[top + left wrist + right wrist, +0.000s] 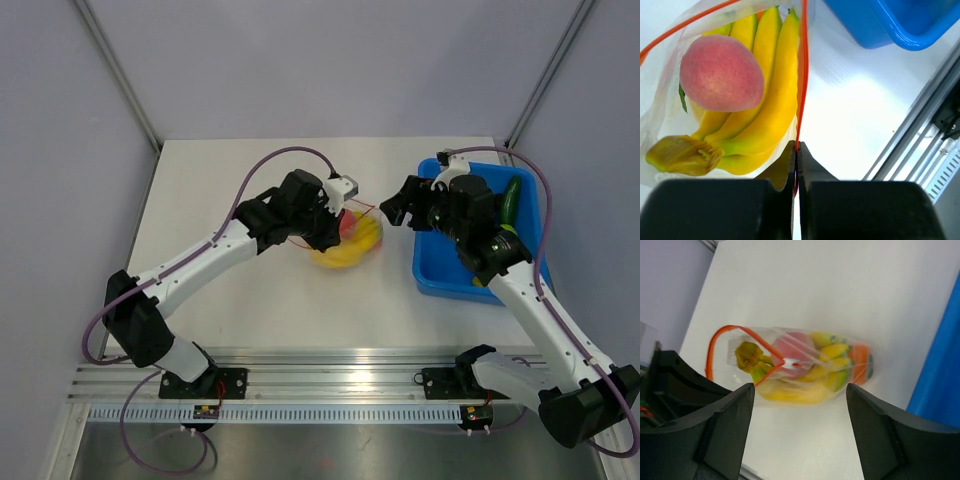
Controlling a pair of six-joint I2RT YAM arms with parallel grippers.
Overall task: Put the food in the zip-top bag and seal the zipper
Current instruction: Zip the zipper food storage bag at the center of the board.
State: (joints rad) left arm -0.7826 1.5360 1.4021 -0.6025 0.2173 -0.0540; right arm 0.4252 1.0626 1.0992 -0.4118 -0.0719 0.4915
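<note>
"Two pincers: what has each one?"

"Bottom centre in the left wrist view, the left gripper is closed flat on the zipper. The right gripper is wide open and holds nothing."

"And the food?"

"Behind the zipper, inside the zip-top bag on the table: bananas and peach. Beyond, upper right, the blue bin. Only the top view shows its cucumber; there the left gripper covers part of the bag."

Left arm reached forward and rightward, elbow bent. Left hand had its fingers pressed together, pinching the zipper between the tips. Right arm extended forward, wrist turned leftward. Right hand had its fingers spread wide apart, pointing toward the left hand.
</note>
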